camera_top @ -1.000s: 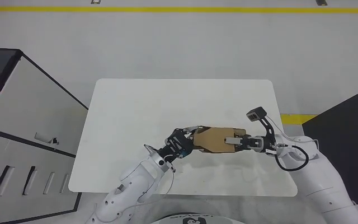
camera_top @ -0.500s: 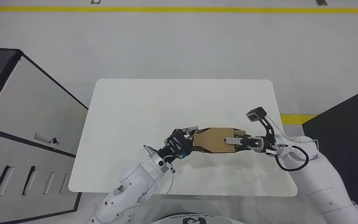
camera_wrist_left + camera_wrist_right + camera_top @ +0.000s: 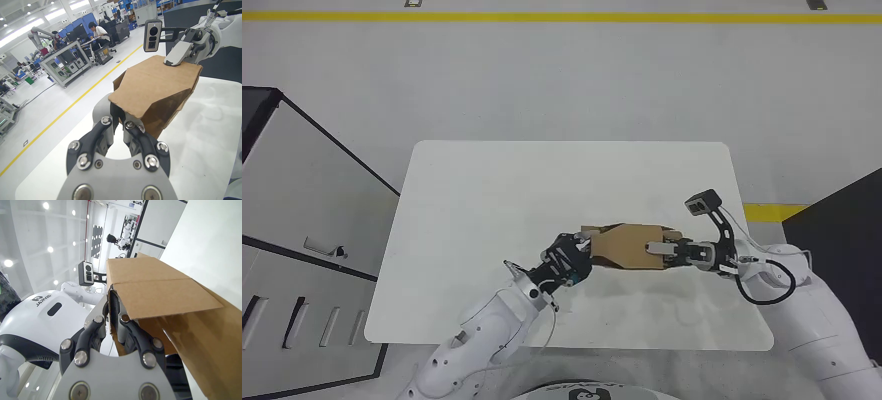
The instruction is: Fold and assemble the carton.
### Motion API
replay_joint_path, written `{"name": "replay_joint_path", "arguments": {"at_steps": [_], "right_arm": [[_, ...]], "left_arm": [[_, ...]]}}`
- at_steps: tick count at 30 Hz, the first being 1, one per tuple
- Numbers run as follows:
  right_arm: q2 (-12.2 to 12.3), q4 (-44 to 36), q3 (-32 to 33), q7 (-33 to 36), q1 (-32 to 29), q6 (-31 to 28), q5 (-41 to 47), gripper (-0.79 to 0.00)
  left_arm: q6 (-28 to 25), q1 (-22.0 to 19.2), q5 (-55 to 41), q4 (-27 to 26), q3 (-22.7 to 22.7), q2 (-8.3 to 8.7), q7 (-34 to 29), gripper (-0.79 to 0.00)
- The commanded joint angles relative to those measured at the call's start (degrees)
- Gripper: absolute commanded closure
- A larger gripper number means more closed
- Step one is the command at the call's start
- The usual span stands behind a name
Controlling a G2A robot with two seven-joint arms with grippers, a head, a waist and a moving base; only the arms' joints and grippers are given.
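- The carton (image 3: 627, 247) sits over the near half of the surface (image 3: 492, 200), a little right of its middle, strung lengthwise between my two arms. It is only part-formed: the top panel is flat with a crease across it, while the left end narrows to loose flaps and the sides sag inward.
- My left jaws are nearly closed, pinching the thin cardboard edge at the carton's (image 3: 157, 89) left end. I judge this grip is there to anchor that end so the body cannot slide while the other end is worked.
- My right jaws are likewise closed down on a single wall of cardboard at the carton's (image 3: 160, 294) right end, one finger lying on top of the panel and the other underneath. Holding by the wall rather than around the whole box leaves the flaps free to swing.
- With both ends held, I can pull the tube square and then turn the flaps in; I judge the folding is in an early to middle stage, with no end closed yet.
- I cannot tell whether the carton's underside rests on the surface or hangs just above it.
- The thin card could tear or buckle at either pinch if I pull unevenly.
- Beyond the far edge of the surface, a yellow line (image 3: 562, 16) runs across the floor.
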Motion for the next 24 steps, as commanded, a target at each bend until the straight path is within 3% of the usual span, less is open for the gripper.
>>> {"name": "replay_joint_path", "arguments": {"at_steps": [1,24], "right_arm": [[0.0,-0.1,-0.2,0.4,0.1,0.4,0.1,0.0],[0.6,-1.4,-0.5,3.6,0.7,3.6,-1.3,0.0]], "left_arm": [[0.1,-0.3,-0.1,0.3,0.0,-0.02,-0.1,0.0],[0.5,-3.2,1.6,0.9,0.7,-0.19,-0.7,0.0]]}}
